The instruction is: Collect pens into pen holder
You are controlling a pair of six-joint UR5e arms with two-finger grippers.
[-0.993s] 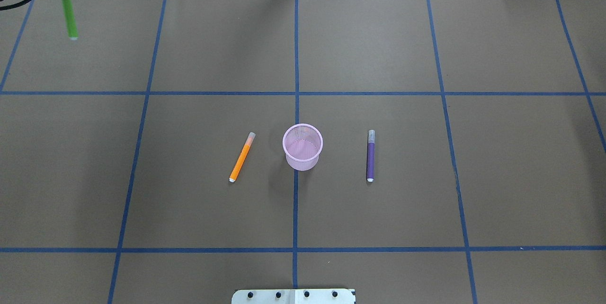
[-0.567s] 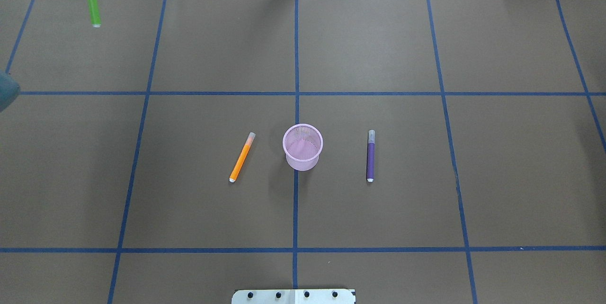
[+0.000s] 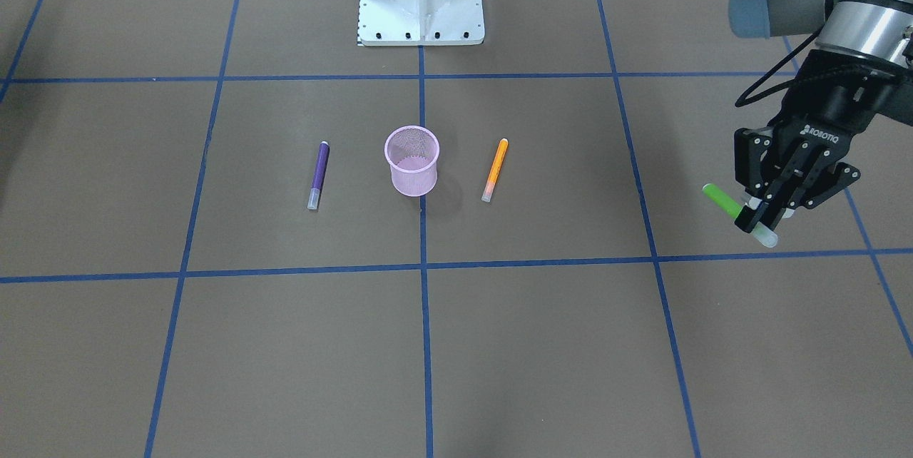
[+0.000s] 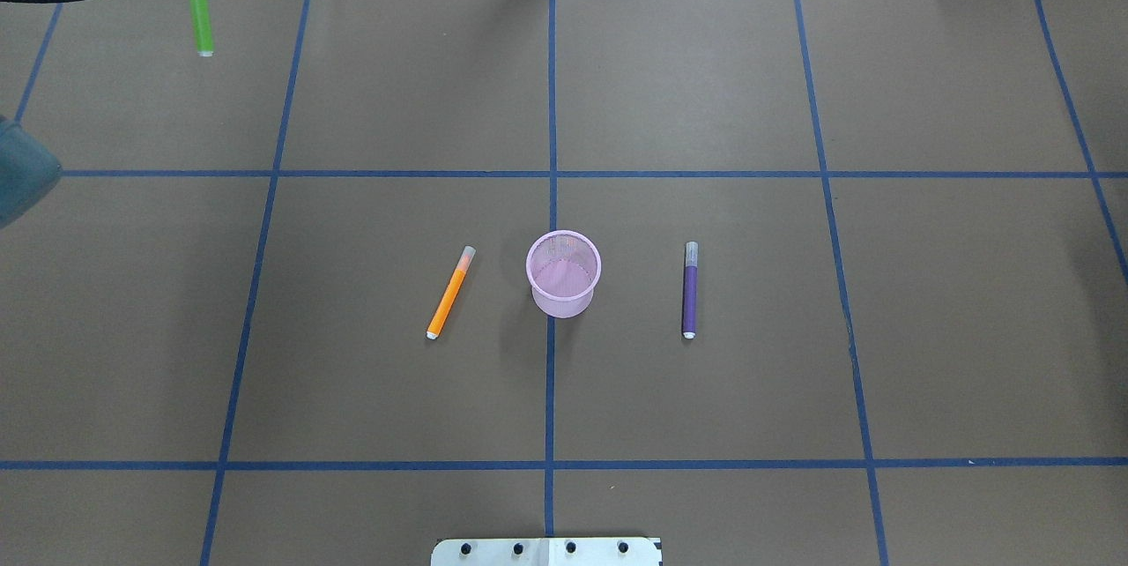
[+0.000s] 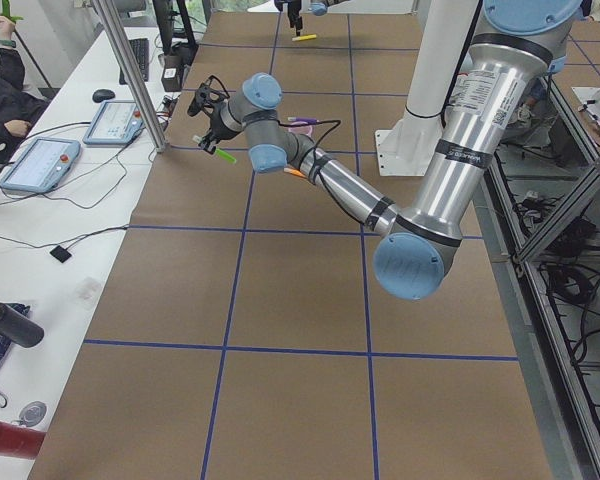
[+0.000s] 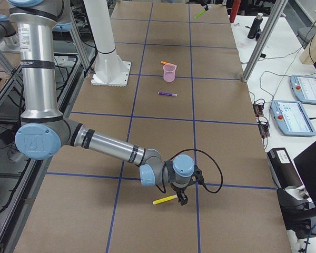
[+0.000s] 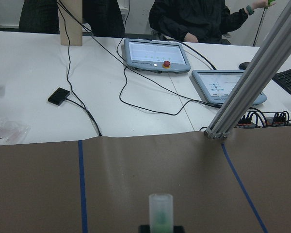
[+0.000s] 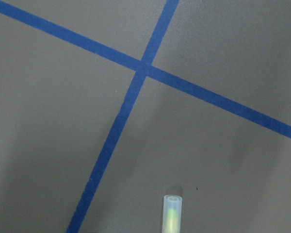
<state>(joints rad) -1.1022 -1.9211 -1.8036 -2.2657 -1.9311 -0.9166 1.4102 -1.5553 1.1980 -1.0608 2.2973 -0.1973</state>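
The pink mesh pen holder (image 4: pixel 564 273) stands upright in the middle of the table. An orange pen (image 4: pixel 450 293) lies just left of it in the overhead view, and a purple pen (image 4: pixel 689 290) lies to its right. Far off at the back left corner, my left gripper (image 3: pixel 757 219) is shut on the green pen (image 3: pixel 722 201) near its cap end and holds it above the table. My right gripper (image 6: pixel 180 200) hangs low over the table's right end with a yellow-green pen (image 6: pixel 165 200) at its tip. I cannot tell whether it is open or shut.
The robot's base plate (image 4: pixel 546 551) is at the near edge. My left elbow (image 4: pixel 22 178) juts in at the overhead view's left edge. Beyond the far edge are an aluminium post (image 7: pixel 252 87), control tablets (image 7: pixel 157 56), cables and seated people.
My left gripper has carried the green pen to the right along the table's far edge, and the left elbow has come into the overhead view. The holder and the other pens have not moved.
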